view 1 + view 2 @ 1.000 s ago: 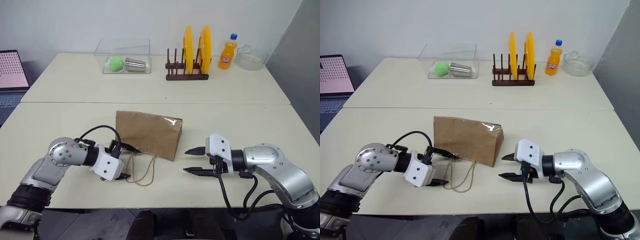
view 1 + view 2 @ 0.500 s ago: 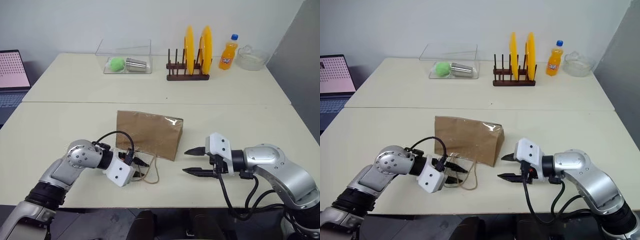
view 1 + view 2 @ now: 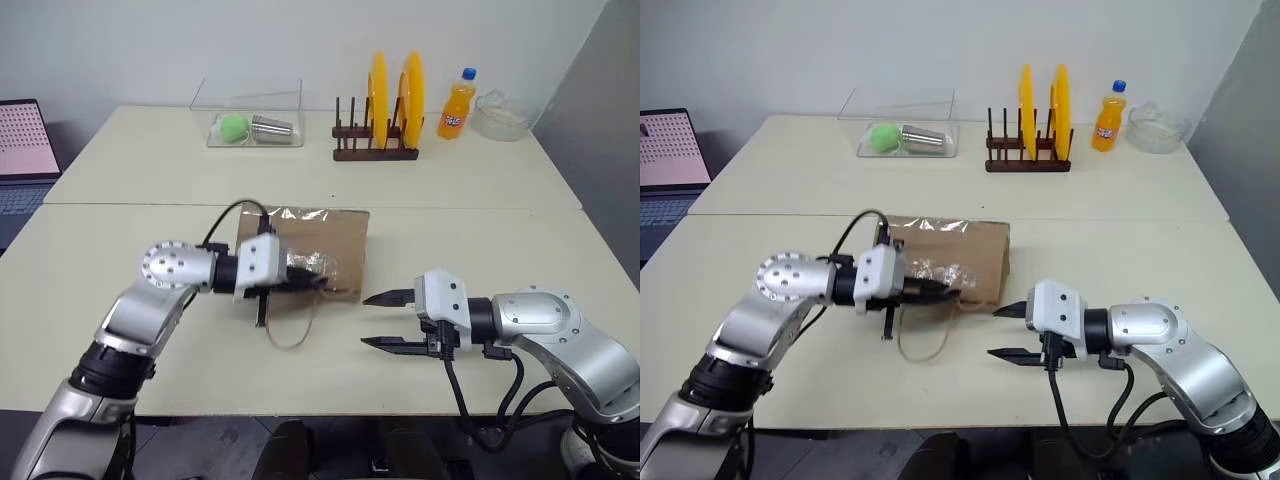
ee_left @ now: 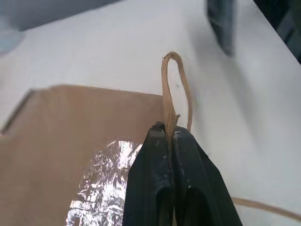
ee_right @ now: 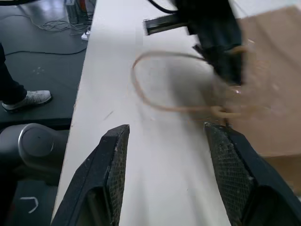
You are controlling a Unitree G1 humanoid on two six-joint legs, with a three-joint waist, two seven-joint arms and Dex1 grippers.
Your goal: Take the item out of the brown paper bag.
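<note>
The brown paper bag (image 3: 318, 252) lay on the near half of the cream tabletop (image 3: 120, 250), its side creased and a patch of clear, glinting film (image 3: 308, 265) showing on it. The left gripper (image 3: 312, 280) reached in from the left, pointing right across the bag's near edge, and its jaws were pressed together on one thin tan loop handle (image 4: 170, 89), which stood up from between the black fingertips (image 4: 160, 155) in the left wrist view. The bag's other handle (image 3: 292, 325) trailed loose on the tabletop just near of the bag. The small red item could not be made out; nothing of it showed outside the bag. The right gripper (image 3: 385, 320) hovered low over the tabletop just right of the bag, pointing left at it, its jaws spread and holding nothing. Along the far side of the tabletop stood a clear plastic box (image 3: 250, 112) with a green ball (image 3: 233, 126) and a metal cup (image 3: 270, 129) inside, a dark wooden rack (image 3: 372, 148) holding two yellow plates (image 3: 392, 95) on edge, an orange soda bottle (image 3: 456, 105) with a blue cap and a label too small to read, and a glass bowl (image 3: 503, 116). At the far left a laptop (image 3: 22, 150) showed a pink dotted screen with no legible writing.
</note>
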